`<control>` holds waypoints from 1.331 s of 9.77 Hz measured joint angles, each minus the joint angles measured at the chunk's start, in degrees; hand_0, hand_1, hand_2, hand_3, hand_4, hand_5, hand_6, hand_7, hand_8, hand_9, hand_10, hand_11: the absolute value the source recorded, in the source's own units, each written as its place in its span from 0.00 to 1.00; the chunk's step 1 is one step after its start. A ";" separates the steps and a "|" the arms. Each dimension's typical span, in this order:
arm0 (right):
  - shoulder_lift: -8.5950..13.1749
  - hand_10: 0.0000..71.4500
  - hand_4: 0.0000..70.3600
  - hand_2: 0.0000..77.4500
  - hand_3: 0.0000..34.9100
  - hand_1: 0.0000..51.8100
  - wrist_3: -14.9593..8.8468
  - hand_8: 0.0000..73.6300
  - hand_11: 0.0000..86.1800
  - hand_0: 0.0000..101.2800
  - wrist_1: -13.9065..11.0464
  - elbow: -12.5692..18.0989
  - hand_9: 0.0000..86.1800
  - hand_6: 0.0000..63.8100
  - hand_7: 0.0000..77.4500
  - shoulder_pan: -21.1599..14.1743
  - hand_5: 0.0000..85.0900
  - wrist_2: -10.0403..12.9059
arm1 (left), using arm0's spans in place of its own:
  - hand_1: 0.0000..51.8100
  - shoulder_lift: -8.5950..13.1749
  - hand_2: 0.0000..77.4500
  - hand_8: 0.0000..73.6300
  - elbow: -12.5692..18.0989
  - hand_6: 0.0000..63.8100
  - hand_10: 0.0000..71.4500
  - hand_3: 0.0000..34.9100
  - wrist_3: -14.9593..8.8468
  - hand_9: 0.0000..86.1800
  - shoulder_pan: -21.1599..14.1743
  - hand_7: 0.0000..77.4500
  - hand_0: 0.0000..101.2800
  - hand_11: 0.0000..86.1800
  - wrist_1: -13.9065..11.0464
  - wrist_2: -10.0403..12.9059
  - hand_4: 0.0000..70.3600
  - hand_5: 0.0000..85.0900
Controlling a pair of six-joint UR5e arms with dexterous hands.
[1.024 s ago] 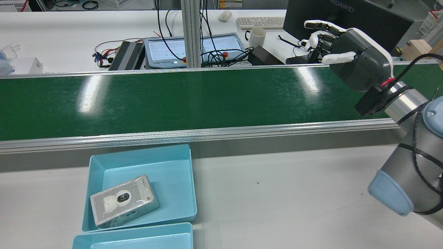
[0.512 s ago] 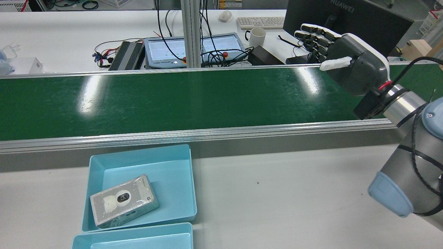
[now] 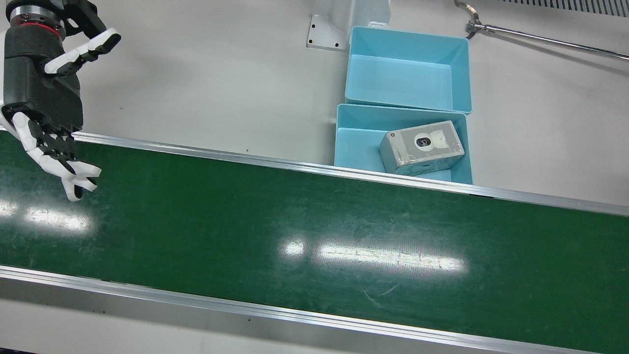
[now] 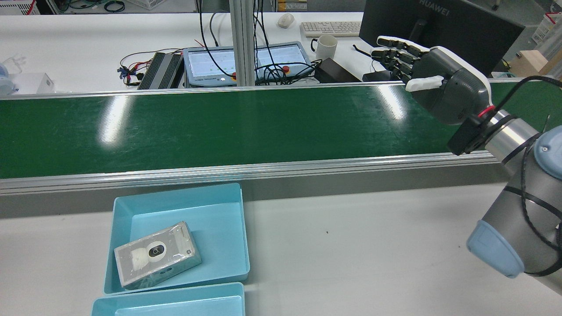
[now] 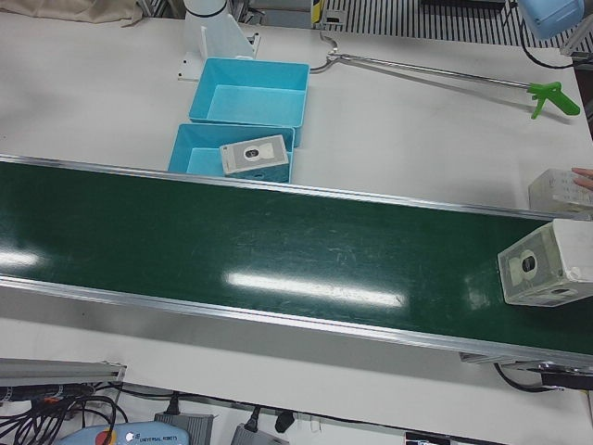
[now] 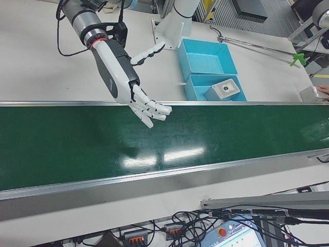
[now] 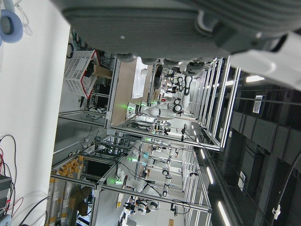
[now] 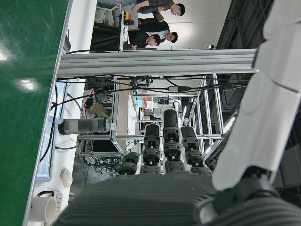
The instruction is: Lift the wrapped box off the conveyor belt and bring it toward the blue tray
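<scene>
**Right hand stretches its fingers over the belt**

Since the earlier frame the right hand (image 4: pixel 443 87) has opened its fingers (image 3: pixel 59 162) wide, holding nothing. The wrapped box (image 5: pixel 542 269) lies far along the conveyor belt (image 3: pixel 295 236). It looks stiff, light, with slippery film; hold its two long sides.

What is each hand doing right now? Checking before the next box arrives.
Right hand: open, empty, above the conveyor belt.
Left hand: open, empty.

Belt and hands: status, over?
Right hand open over the belt, holding nothing. Left hand open and empty. One box on the belt's far end, another already in the tray. Path clear.
</scene>
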 joint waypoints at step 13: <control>-0.05 0.08 0.12 0.04 0.00 0.14 -0.41 0.22 0.10 0.44 -0.16 -0.01 0.22 0.17 0.31 -0.41 0.20 -0.03 | 0.00 0.00 0.01 0.01 0.00 0.00 0.01 0.00 0.00 0.00 0.00 0.01 0.00 0.01 0.00 0.00 0.00 0.01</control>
